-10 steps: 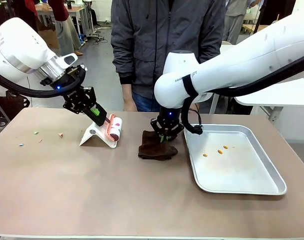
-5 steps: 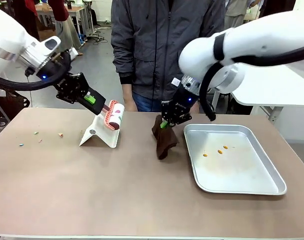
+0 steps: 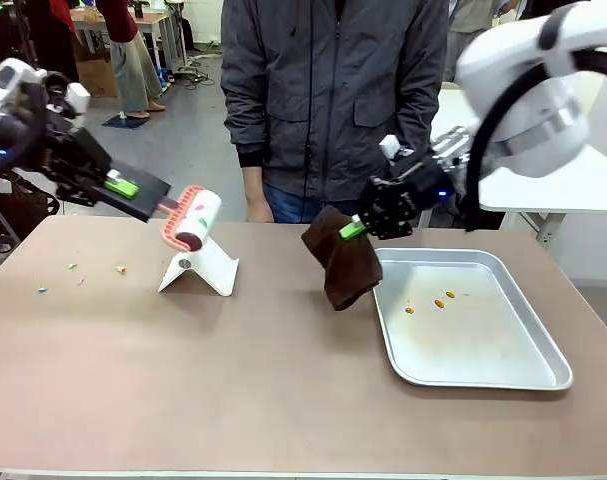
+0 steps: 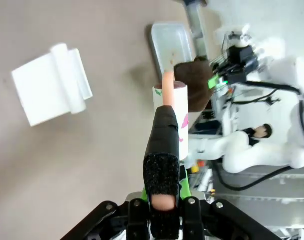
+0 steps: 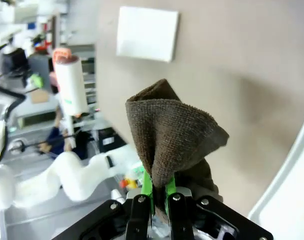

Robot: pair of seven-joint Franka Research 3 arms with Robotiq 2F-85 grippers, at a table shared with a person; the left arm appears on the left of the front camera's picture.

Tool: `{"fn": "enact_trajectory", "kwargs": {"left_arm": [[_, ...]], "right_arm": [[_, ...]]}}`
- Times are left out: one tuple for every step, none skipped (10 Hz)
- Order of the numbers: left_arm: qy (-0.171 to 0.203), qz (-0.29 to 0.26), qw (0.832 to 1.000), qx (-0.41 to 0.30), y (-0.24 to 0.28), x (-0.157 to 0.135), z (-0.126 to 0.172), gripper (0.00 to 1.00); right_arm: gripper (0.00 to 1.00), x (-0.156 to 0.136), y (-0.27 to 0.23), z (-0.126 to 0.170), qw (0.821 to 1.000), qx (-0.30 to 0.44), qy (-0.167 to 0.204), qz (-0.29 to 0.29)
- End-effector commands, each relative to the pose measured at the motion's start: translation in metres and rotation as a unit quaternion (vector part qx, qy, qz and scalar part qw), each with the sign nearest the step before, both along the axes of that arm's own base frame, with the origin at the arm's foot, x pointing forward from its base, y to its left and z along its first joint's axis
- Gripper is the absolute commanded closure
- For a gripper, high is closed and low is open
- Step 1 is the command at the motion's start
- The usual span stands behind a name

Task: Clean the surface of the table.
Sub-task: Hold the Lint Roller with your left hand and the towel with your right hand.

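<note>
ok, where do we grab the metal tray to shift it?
Probably the metal tray by its raised rim, from above, one finger inside, one outside. It lies flat on the table, so only that upturned lip offers an edge.

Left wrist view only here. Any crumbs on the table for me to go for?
Observer: Yes. A few small coloured crumbs lie on the brownish-tan table, left of the white folded stand.
Operator: I'll take the pink-handled white lint roller there. Is the right arm's cloth down on the table?
Observer: No. The right hand holds the dark brown cloth lifted, hanging by the silver metal tray.
</note>
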State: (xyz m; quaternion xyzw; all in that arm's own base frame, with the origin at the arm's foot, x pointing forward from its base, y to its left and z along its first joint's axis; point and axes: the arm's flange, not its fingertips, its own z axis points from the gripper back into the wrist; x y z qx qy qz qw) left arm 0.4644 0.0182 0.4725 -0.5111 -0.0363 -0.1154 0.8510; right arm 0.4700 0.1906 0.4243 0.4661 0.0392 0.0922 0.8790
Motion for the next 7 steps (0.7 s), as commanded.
{"fn": "enact_trajectory", "kwargs": {"left_arm": [[0.005,0.053,0.997,-0.063,0.037,-0.019,0.003,1.0],[0.006,0.063,0.995,-0.081,0.057,-0.036,0.002,1.0],[0.0,0.062,0.994,-0.092,0.077,-0.051,-0.001,1.0],[-0.004,0.062,0.993,-0.101,0.101,-0.062,-0.004,1.0],[0.003,0.046,0.993,-0.108,0.127,-0.066,-0.007,1.0],[0.007,0.06,0.992,-0.111,0.16,-0.066,-0.012,1.0],[0.013,0.076,0.989,-0.127,0.19,-0.065,-0.018,1.0]], "right_arm": [[1.0,-0.038,-0.05,0.009,0.993,0.079,0.006,-0.084],[1.0,-0.048,-0.077,0.011,0.987,0.115,0.006,-0.112],[1.0,-0.056,-0.107,0.014,0.979,0.147,0.007,-0.139],[1.0,-0.064,-0.137,0.018,0.973,0.168,0.007,-0.157],[1.0,-0.069,-0.165,0.019,0.966,0.18,0.006,-0.187],[1.0,-0.075,-0.196,0.019,0.953,0.205,0.009,-0.221],[1.0,-0.081,-0.221,0.017,0.945,0.232,0.013,-0.231]]}}
